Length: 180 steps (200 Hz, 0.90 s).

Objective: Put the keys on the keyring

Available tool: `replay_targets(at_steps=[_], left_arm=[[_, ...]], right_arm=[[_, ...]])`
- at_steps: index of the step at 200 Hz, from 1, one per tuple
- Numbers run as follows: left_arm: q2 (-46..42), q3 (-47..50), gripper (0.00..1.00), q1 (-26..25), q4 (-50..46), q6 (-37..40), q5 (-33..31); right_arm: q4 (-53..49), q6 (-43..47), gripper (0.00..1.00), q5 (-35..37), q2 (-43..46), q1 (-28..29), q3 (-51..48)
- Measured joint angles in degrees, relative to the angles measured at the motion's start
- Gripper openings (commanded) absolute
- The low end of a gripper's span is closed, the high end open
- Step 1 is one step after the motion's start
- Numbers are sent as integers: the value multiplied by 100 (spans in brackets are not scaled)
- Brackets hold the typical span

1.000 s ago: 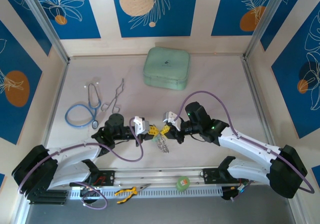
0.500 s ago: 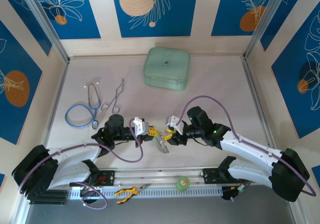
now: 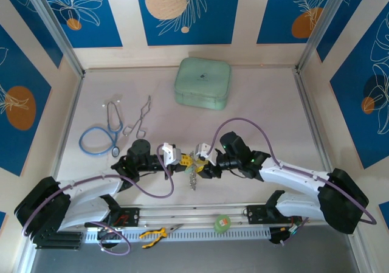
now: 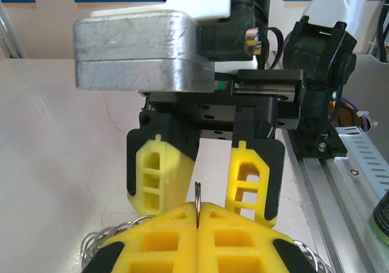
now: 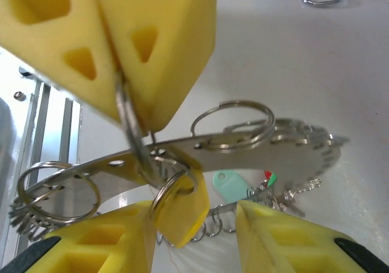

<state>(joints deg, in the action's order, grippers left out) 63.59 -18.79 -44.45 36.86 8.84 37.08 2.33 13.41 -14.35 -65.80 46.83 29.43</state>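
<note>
The keyring [image 5: 243,140] is pinched by the closed left gripper [image 3: 183,159], and a yellow key [image 5: 182,215] is straddled by the open right gripper [image 3: 200,162] at its three o'clock.

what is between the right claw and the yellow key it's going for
Nothing visible. The right claw stands open with the yellow key hanging between its fingers. Just above, the left claw pinches a loop of the keyring.
</note>
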Motion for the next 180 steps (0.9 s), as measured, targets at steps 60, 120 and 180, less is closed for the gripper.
replay_targets(at_steps=[60,120,180], left_arm=[[0,0,0,0,2,0,-2],[-70,0,0,0,-205,70,-116],[-131,-146,0,0,-728,332,-179]], right_arm=[[431,-188,22,15,-192,70,0],[33,-160,4,245,57,96,13],[-699,-59,0,415,459,151,409]])
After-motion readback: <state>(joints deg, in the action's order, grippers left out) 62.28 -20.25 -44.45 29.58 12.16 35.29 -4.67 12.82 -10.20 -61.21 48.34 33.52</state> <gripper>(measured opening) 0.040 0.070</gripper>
